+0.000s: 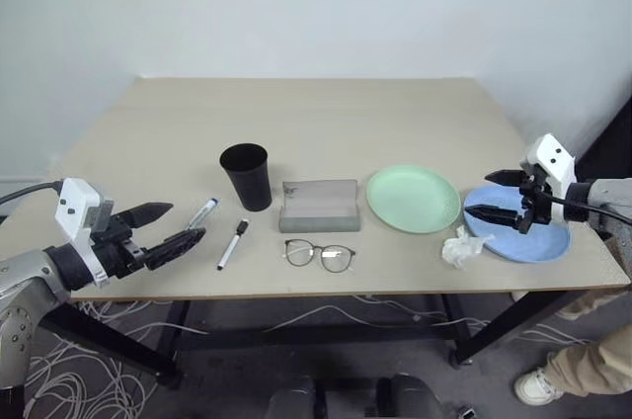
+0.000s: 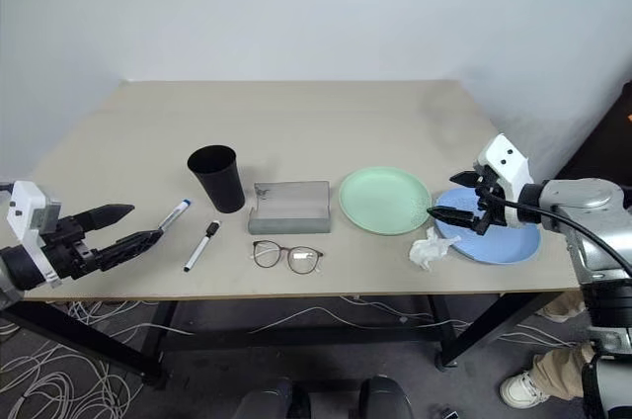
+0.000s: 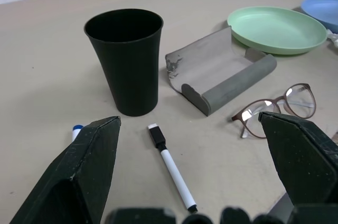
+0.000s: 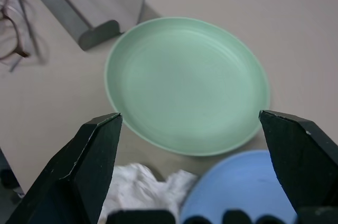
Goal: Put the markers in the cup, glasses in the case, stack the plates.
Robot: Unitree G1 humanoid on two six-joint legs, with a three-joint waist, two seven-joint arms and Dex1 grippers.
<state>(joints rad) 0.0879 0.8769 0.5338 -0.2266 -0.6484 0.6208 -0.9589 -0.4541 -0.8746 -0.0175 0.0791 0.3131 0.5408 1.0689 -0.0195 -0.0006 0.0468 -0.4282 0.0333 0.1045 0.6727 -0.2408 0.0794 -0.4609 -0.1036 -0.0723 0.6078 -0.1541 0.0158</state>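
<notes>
Left gripper [image 1: 176, 225] spread beside the markers [image 1: 232, 244], right gripper [image 1: 499, 195] spread over the blue plate [image 1: 538, 241] — nothing held

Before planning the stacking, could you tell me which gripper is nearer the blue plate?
Right. The right gripper hovers over the blue plate; the left gripper is across the table, by the markers.

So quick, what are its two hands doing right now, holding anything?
Left end effector: open, holding nothing, near the markers.
Right end effector: open, holding nothing, over the blue plate.
</notes>
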